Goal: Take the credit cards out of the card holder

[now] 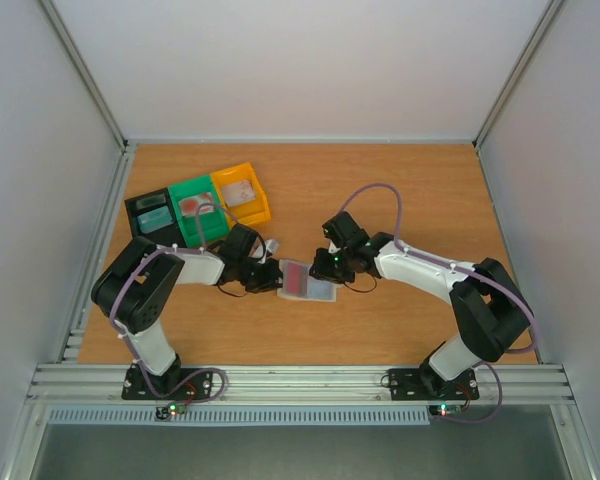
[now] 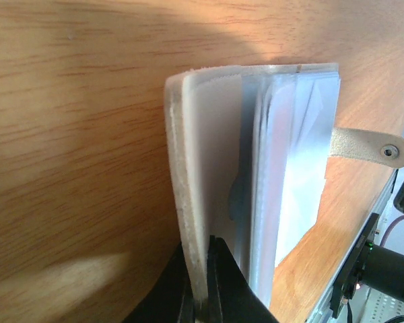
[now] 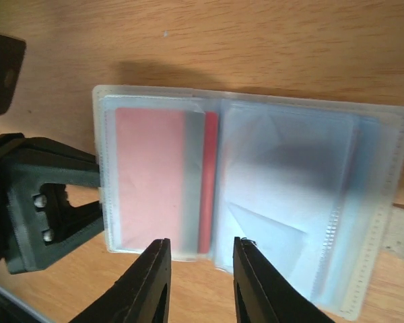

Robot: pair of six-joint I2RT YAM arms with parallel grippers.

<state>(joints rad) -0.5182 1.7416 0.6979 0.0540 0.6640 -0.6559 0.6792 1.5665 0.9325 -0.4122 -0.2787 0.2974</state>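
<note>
Seen from above, the left arm (image 1: 170, 270) is bending at the elbow and reaching inward across the wooden table (image 1: 380, 190) towards its centre. The right arm (image 1: 430, 270) is mirroring it from the other side, so that the two wrists are almost meeting.

The card holder (image 3: 289, 134) is lying open and flat on the table between them. The left gripper (image 2: 200, 299) is pinching the outer edge of the holder's left cover, its two black fingers closed tight on the whitish plastic. A small strap tab (image 2: 367, 146) with a snap is sticking out from the holder's far edge.

The right gripper (image 3: 200, 245) is pointing down over the holder's far part, close to the centre fold. Its fingers are standing a little apart and are gripping nothing that can be seen. Whether their tips are touching the plastic cannot be told.

A reddish-pink card (image 3: 148, 175) with a grey stripe is sitting in the left pocket. A pale bluish card (image 3: 289, 202) is showing hazily through the right pocket. Any print on the cards is too blurred to read.

A black bin (image 1: 133, 215), a green bin (image 1: 205, 232) and a yellow bin (image 1: 261, 195) are sitting in a row behind the left arm.
</note>
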